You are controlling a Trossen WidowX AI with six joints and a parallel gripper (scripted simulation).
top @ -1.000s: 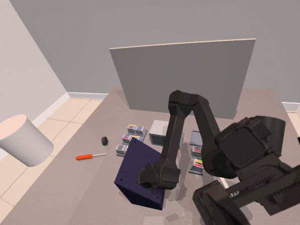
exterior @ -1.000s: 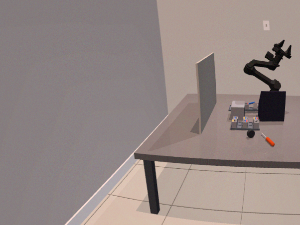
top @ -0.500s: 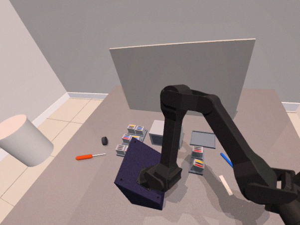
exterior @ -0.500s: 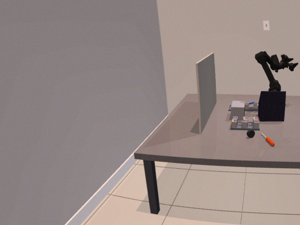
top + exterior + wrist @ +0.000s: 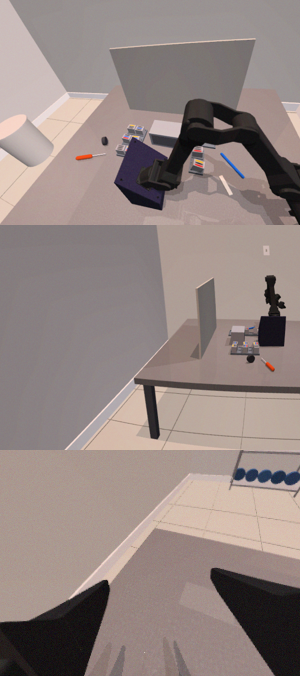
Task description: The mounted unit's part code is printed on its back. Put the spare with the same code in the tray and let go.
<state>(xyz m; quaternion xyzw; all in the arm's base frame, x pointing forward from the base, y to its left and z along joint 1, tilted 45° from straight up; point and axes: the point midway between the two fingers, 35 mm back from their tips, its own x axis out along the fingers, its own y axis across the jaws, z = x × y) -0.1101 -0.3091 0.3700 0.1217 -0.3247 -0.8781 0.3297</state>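
Grey, stripe-topped box-shaped blocks (image 5: 139, 130) (image 5: 245, 349) stand well apart from the black two-fingered gripper (image 5: 161, 576), found wide open and holding nothing.

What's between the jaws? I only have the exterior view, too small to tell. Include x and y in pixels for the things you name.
Observer: Nothing. The wrist view shows them standing wide apart, with bare tabletop (image 5: 87, 186) (image 5: 174, 372) (image 5: 145, 605) showing through the gap.

Operator: OK. I only get a sliver of the blue rod (image 5: 232, 165) (image 5: 251, 327). Anything lying near it that I'm missing?

Observer: Yes, a flat white strip (image 5: 225, 185). The top view has it beside the rod's lower end, not touching it. I can't tell what it's for.
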